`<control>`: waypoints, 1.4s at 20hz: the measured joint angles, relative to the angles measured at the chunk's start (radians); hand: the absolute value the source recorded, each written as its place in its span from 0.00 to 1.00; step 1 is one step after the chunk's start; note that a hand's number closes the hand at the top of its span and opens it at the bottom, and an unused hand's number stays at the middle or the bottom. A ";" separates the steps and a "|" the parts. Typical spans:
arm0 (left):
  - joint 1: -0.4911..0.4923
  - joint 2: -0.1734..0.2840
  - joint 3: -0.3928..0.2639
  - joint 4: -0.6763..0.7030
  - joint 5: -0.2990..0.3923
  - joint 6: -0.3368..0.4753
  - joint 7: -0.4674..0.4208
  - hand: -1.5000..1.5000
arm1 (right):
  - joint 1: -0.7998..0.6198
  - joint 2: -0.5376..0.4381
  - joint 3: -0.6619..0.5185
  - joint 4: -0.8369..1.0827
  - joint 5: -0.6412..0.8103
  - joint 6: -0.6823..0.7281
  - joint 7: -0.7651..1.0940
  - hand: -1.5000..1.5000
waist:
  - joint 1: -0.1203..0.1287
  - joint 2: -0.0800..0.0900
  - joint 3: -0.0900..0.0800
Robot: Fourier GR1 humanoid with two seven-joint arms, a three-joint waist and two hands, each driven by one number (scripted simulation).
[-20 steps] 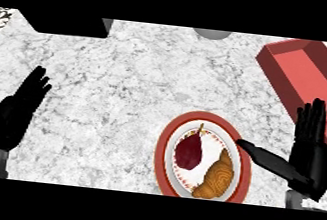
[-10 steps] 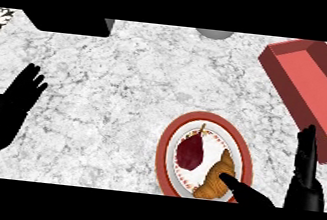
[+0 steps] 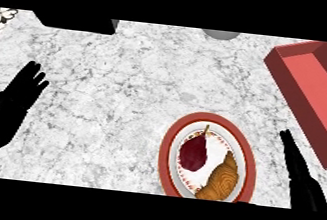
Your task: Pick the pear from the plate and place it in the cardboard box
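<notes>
Marble counter [image 3: 125, 78]: croissant [image 3: 222, 178] touching pear [image 3: 195, 153] on plate [image 3: 168, 155].

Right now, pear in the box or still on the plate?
On the plate. The dark red pear lies on the red-rimmed plate beside a croissant; the cardboard box shows only its bare floor.

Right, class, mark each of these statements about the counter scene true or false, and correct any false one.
1. The pear lies on the plate. True.
2. A croissant shares the plate with it. True.
3. The right hand is curled round the pear. False: it is open, beside the plate.
4. The pear is inside the box. False: the box holds nothing visible.
5. The left hand is open at the left edge. True.
</notes>
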 measured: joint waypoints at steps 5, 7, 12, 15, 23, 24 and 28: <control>-0.011 -0.008 -0.008 0.003 -0.004 -0.008 0.001 0.50 | -0.144 0.022 0.058 -0.067 0.045 0.224 0.354 0.00 | 0.012 0.001 0.003; -0.013 -0.015 -0.009 0.017 -0.007 -0.013 -0.007 0.50 | -0.223 0.064 0.081 -0.073 0.039 0.305 0.479 0.00 | 0.013 0.001 0.005; 0.012 -0.013 0.006 0.002 -0.011 -0.025 -0.008 0.50 | -0.382 0.177 0.088 -0.044 -0.007 0.429 0.637 0.00 | 0.005 -0.003 0.009; 0.009 -0.013 0.019 -0.001 -0.009 -0.030 0.006 0.50 | -0.430 0.230 0.090 -0.010 -0.018 0.461 0.669 0.00 | -0.003 -0.004 0.010; 0.031 -0.025 0.053 0.005 -0.011 -0.054 0.002 0.50 | -0.466 0.319 0.094 0.059 0.000 0.518 0.685 0.00 | -0.013 -0.005 0.011; 0.027 -0.026 0.055 0.004 -0.013 -0.054 0.009 0.50 | -0.467 0.329 0.092 0.076 0.004 0.522 0.678 0.00 | -0.014 -0.005 0.011; 0.016 -0.042 0.061 0.001 -0.034 -0.054 0.025 0.50 | -0.471 0.361 0.072 0.099 0.024 0.541 0.658 0.00 | -0.017 -0.005 0.012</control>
